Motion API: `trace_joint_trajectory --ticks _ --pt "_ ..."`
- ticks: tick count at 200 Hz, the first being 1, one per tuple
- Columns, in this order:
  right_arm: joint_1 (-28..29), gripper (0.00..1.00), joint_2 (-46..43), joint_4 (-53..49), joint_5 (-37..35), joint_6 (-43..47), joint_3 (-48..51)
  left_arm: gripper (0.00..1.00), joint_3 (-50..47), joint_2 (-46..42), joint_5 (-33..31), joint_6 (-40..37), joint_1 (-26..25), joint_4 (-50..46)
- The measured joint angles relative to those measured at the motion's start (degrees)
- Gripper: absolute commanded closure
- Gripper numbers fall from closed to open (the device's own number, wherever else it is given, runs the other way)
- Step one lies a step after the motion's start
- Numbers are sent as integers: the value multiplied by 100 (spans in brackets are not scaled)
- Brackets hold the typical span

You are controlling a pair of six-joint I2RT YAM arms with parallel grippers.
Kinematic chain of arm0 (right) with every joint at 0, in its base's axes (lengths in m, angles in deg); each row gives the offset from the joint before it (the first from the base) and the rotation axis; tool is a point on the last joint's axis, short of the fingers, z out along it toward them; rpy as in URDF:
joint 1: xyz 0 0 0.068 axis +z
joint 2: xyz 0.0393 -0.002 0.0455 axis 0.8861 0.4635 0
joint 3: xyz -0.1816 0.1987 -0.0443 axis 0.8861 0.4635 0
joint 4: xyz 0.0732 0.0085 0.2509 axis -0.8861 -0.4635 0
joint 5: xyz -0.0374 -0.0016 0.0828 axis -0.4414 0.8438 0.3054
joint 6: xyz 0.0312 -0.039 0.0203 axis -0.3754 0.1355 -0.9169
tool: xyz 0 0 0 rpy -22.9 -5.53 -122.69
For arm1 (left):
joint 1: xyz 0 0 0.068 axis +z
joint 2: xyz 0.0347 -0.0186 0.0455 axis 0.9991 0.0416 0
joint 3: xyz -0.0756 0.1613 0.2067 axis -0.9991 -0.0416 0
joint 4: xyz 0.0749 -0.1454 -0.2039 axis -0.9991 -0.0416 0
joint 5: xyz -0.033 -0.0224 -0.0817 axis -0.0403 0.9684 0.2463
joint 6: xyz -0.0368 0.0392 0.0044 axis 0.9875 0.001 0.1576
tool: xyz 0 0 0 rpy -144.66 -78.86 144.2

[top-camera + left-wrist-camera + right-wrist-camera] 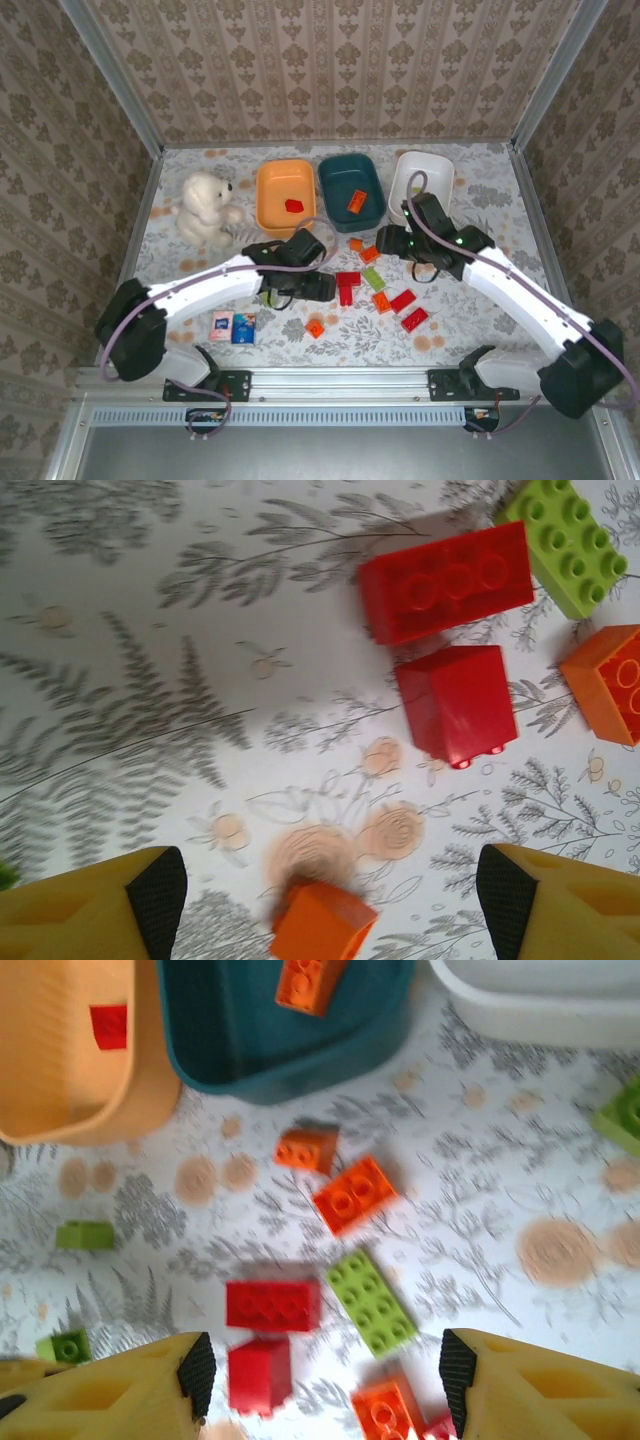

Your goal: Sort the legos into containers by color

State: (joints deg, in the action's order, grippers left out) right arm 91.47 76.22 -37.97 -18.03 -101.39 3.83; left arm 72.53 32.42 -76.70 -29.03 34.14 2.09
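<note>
Top external: we log the orange bowl [272, 186] holding one red lego [293, 205], the teal bowl [338, 178] one orange lego [356, 201], the white bowl [432, 172] beside them at right. Loose legos [347, 287] lie on the table [480, 190] in front of the bowls, between the two arms. Left wrist: left tool [328, 885] spread wide, empty; an orange brick [322, 925] sits between its tips, two red bricks [450, 580] just beyond. Right wrist: right tool [326, 1378] also wide, empty, above red, green and orange legos.
</note>
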Motion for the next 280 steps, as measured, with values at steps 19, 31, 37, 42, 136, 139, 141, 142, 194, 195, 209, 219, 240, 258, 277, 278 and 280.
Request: trace_joint_trajectory --ticks 19,31,37,42,136,139,141,142,194,195,209,219,240,258,277,278,280 --pt "0 35 -675 -267 -52 -138 234 20 304 468 33 79 -122 9" --pt "0 34 -1084 -431 -107 -208 315 20 505 769 39 160 -190 7" --pt "0 34 -1261 -514 -146 -243 343 19 634 940 35 203 -251 -20" --pt "0 34 -1368 -588 -175 -271 363 19 750 1080 31 240 -308 -44" --pt "-11 34 -2162 -1342 -326 -367 487 42 1711 2439 -376 774 -826 -520" --pt "-11 34 -2166 -1351 -326 -367 487 44 1725 2463 -391 807 -831 -520" --pt "-11 34 -2170 -1355 -323 -367 487 46 1729 2474 -396 782 -833 -522" --pt "-11 34 -2173 -1355 -323 -367 487 46 1733 2481 -400 778 -833 -522" --pt "-11 34 -2188 -1360 -321 -367 551 72 1897 2660 -575 769 -881 -542" --pt "-11 34 -2190 -1357 -321 -367 551 72 1897 2660 -579 765 -881 -542" --pt "-11 34 -2188 -1355 -306 -365 551 72 1897 2656 -660 778 -881 -560" --pt "-20 34 -2188 -1346 -234 -354 551 72 1897 2621 -741 776 -881 -632" --pt "-33 34 -2186 -1145 142 -321 579 72 1886 2332 -946 774 -859 -844" --pt "-33 34 -2155 -920 470 -326 586 72 1821 1792 -1021 750 -704 -990" --pt "-33 34 -2041 -693 656 -334 586 73 1816 1204 -1075 599 -184 -1047" --pt "-33 34 -2035 -682 658 -334 586 73 1818 1189 -1080 590 -155 -1047" --pt "-33 34 -2015 -658 678 -339 586 73 1825 1143 -1084 553 -66 -1049"
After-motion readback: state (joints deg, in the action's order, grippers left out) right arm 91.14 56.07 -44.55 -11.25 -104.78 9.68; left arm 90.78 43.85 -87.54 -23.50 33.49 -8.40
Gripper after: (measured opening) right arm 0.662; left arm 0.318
